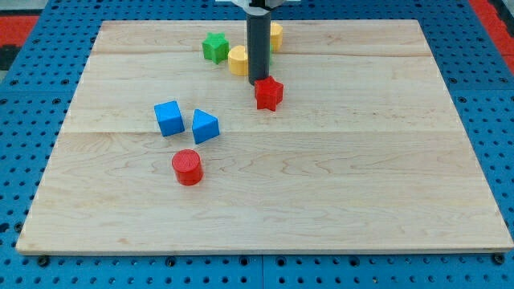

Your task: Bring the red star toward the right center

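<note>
Red star (pixel 269 93) lies just above the wooden board's (pixel 337 185) middle, well short of its right edge. My tip (pixel 258 83) touches its upper-left side, placed to shove rightward; no jaws exist.

My tip (pixel 258 83) just above the red star (pixel 269 94) (touching), wooden board (pixel 361 201).

The rod (pixel 258 48) hides part of two yellow blocks (pixel 238 59), perhaps more.
</note>
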`<action>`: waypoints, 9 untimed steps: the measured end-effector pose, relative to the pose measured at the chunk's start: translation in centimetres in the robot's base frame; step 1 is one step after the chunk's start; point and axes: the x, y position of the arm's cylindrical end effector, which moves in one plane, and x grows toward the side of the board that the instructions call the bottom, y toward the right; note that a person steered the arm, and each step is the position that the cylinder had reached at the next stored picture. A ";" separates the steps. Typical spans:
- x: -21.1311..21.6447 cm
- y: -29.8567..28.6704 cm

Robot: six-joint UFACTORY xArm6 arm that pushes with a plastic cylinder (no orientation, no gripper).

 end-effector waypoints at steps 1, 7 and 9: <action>0.3 -5.1; -2.4 18.0; 0.9 19.4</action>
